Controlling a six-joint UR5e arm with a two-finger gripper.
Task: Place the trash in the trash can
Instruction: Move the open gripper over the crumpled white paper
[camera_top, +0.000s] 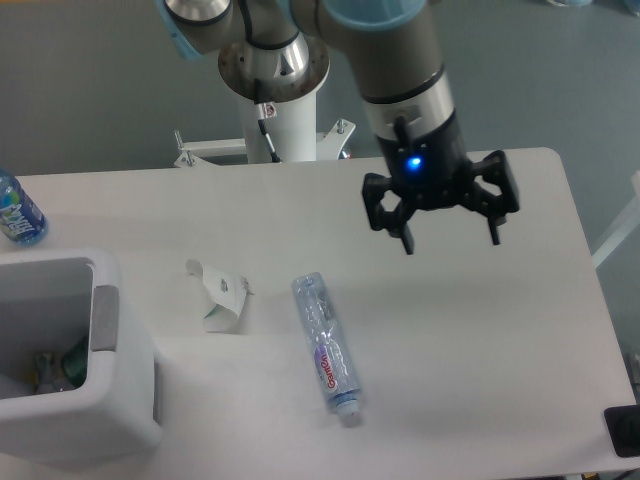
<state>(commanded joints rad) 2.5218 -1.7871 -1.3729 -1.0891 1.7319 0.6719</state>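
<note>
Two pieces of trash lie on the white table. A small bent white card scrap (218, 293) rests left of centre. To its right lies a crushed clear plastic bottle (326, 346) with a red-and-white label, its cap end toward the front edge. The trash can (105, 318), a white bin with a grey strip on its rim, stands at the front left and holds some items inside. My gripper (451, 240) hangs open above the table, up and to the right of the bottle, with nothing between its fingers.
A blue-labelled bottle (17, 211) stands at the far left edge behind the bin. The arm's white base post (283, 120) rises at the back of the table. A dark object (624, 430) sits at the front right corner.
</note>
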